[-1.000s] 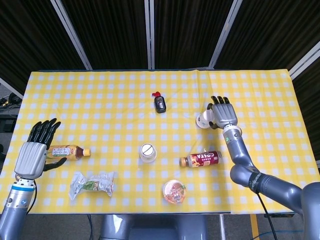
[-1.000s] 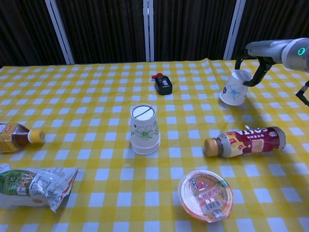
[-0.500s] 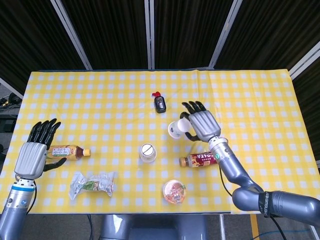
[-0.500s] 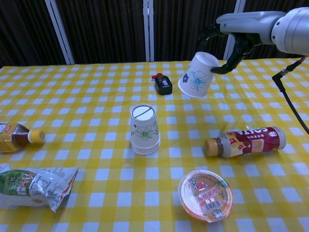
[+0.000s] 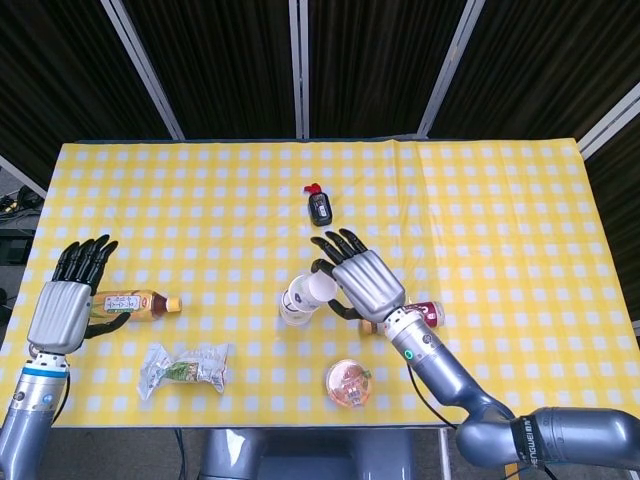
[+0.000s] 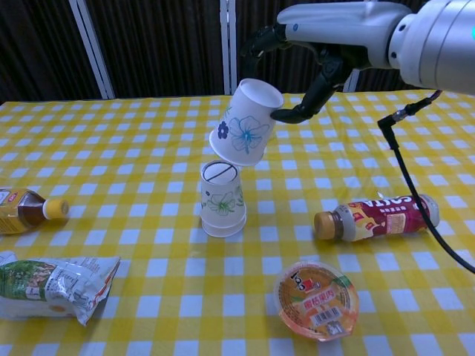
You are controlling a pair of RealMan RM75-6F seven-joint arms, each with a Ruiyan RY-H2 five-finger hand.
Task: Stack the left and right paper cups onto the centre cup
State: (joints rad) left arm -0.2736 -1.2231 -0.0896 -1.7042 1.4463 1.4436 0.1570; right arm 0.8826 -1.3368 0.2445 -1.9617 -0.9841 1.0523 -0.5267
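Chest view, right hand (image 6: 308, 70) grasping tilted white flower-printed paper cup (image 6: 246, 132) just above upturned centre paper cup (image 6: 222, 199), left hand (image 5: 66, 300) released near the table's left edge.

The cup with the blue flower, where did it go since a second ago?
The right hand carried the flowered cup from the right side of the table across to just above the centre cup, tilted, not yet on it. The left hand, the bottles, the snack bag and the centre cup stayed where they were.
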